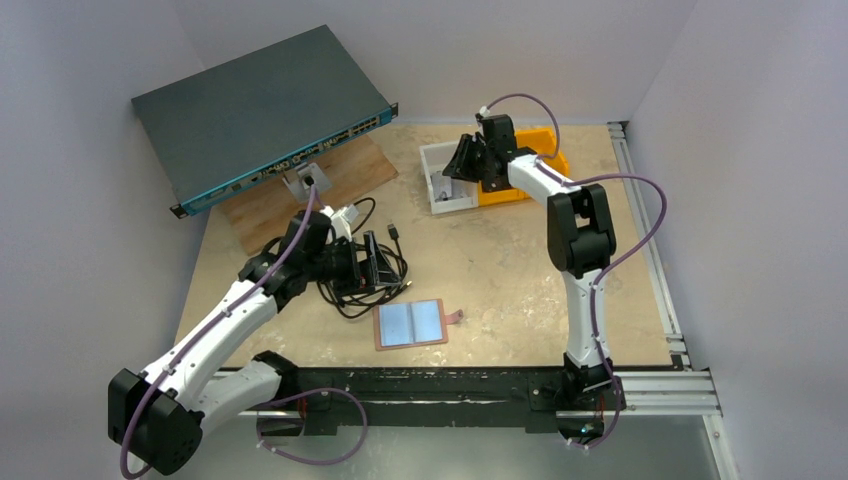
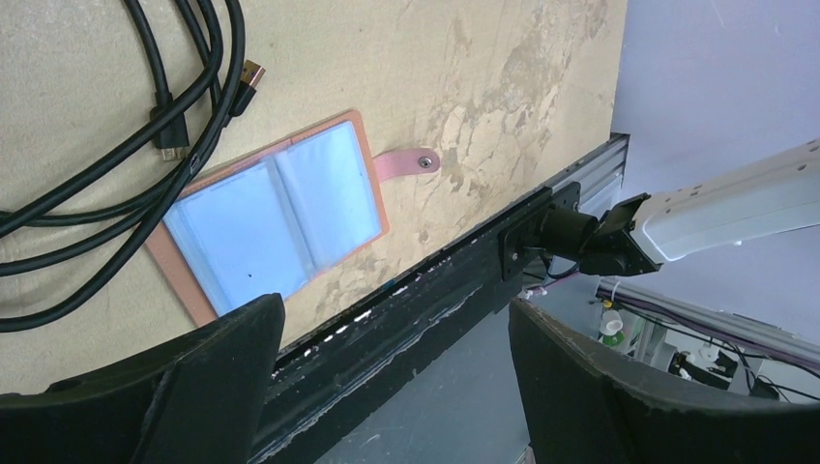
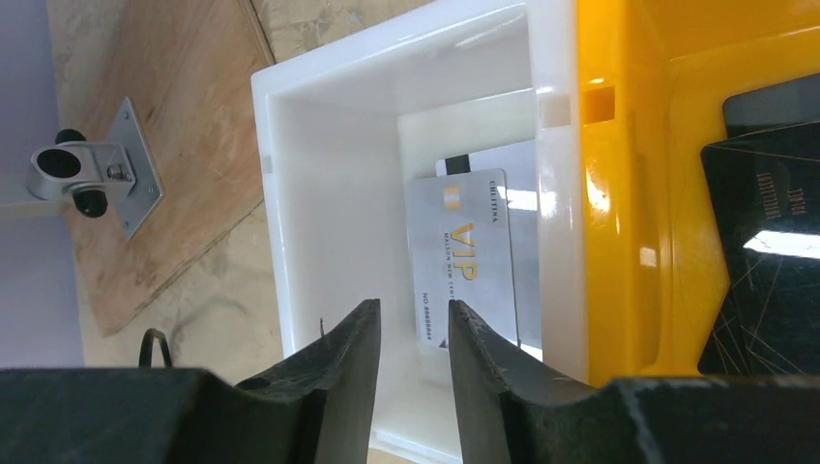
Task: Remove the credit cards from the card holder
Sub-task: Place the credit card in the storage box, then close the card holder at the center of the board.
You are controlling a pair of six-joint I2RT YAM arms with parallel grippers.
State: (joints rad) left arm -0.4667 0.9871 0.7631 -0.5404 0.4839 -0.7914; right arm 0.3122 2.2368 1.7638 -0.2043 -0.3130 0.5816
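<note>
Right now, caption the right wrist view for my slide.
Right gripper parted above the white bin, silver VIP card lying inside.

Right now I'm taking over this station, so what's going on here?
The card holder lies open on the table, its clear pockets looking empty. The right gripper hangs over the white bin, jaws slightly apart, above a silver VIP card lying inside. A dark card sits in the yellow bin. The left gripper is open and holds nothing.

My right wrist view shows a pale grey card [image 3: 471,259] in the white bin [image 3: 319,174], mid-frame, printed "VIP" in gold. Smaller lines around it are too fine to read. The dark card [image 3: 769,251] at right carries illegible gold lettering.
</note>
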